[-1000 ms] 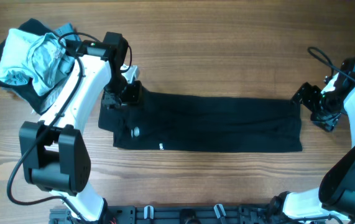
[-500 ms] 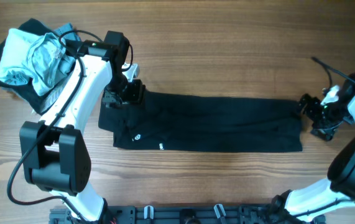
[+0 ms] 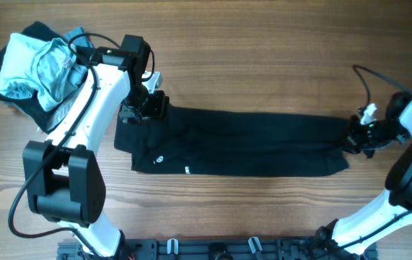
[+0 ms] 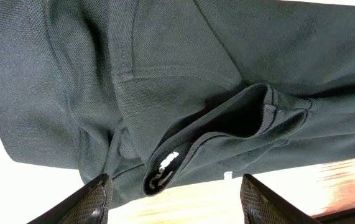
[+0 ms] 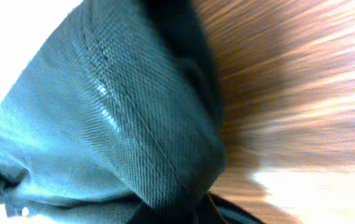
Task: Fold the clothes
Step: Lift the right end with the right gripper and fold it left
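Note:
The clothes (image 3: 249, 143), a black T-shirt, lie folded into a long strip across the middle of the table. My left gripper (image 3: 142, 110) hovers over the strip's left end. In the left wrist view its fingers (image 4: 93, 199) stand wide apart above the collar (image 4: 165, 168) with its white tag, and nothing sits between them. My right gripper (image 3: 355, 136) is at the strip's right end, shut on the bunched edge of the clothes (image 5: 102, 124). That dark fabric covers the left and middle of the right wrist view.
A pile of light blue and grey garments (image 3: 36, 68) lies at the back left corner, behind the left arm. Bare wooden table (image 3: 263, 58) runs behind and in front of the strip. A black rail (image 3: 213, 249) lines the front edge.
My right gripper moved left onto the shirt's right end and closed on it, bunching that edge. The left gripper stayed over the collar, still open.

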`<state>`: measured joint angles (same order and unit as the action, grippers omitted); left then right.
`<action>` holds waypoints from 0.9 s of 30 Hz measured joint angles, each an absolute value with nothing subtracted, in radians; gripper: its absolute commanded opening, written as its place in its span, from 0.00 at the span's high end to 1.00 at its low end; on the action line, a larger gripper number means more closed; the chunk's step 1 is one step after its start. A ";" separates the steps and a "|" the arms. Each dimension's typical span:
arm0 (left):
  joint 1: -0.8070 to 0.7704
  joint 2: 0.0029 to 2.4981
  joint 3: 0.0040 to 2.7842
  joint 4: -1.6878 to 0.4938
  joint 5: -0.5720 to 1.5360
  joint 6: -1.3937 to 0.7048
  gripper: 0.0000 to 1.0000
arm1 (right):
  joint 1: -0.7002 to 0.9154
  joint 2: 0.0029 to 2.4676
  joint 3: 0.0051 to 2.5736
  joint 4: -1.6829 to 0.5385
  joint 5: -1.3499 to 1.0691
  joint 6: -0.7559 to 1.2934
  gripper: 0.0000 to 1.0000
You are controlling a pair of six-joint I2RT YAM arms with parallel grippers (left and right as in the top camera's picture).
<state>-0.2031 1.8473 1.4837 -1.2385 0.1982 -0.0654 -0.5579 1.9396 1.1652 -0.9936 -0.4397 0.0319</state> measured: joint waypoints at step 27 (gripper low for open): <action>-0.115 1.847 1.484 -1.206 0.109 -0.079 0.19 | 0.138 1.699 1.171 -0.854 -0.287 0.300 0.42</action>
